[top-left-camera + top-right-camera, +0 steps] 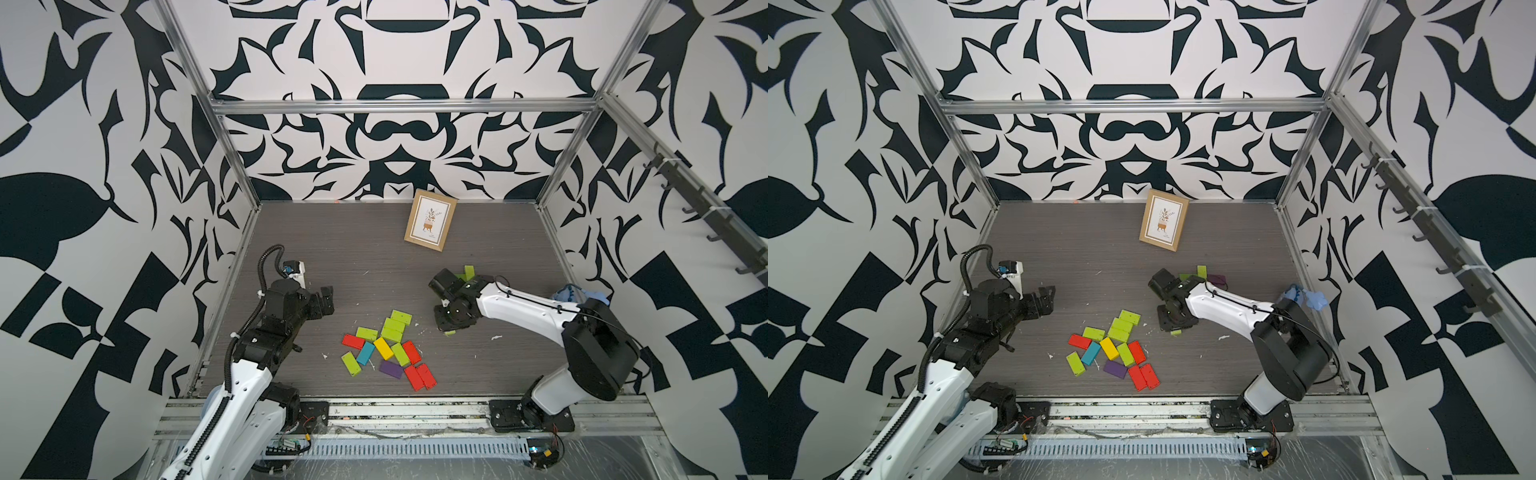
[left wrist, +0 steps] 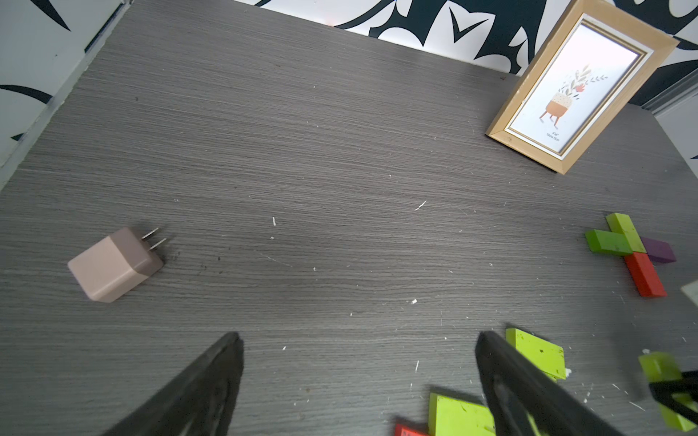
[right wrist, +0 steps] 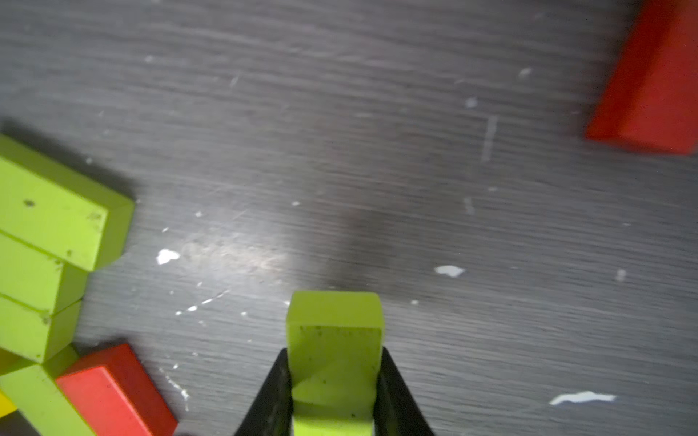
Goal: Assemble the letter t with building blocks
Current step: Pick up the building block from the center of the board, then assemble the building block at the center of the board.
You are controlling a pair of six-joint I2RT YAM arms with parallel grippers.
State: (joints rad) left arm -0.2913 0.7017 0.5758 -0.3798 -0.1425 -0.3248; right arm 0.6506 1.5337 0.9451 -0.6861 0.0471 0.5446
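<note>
Pile of building blocks [image 1: 386,349] front centre, picture frame [image 1: 430,220] well behind, charger [image 2: 115,264] off left.

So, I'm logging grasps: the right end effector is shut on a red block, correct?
Not red. The right wrist view shows the right end effector shut on a lime green block.

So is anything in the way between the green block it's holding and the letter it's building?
Nothing visible. The right gripper holds the green block, and only bare table lies between it and the letter's red block.
</note>
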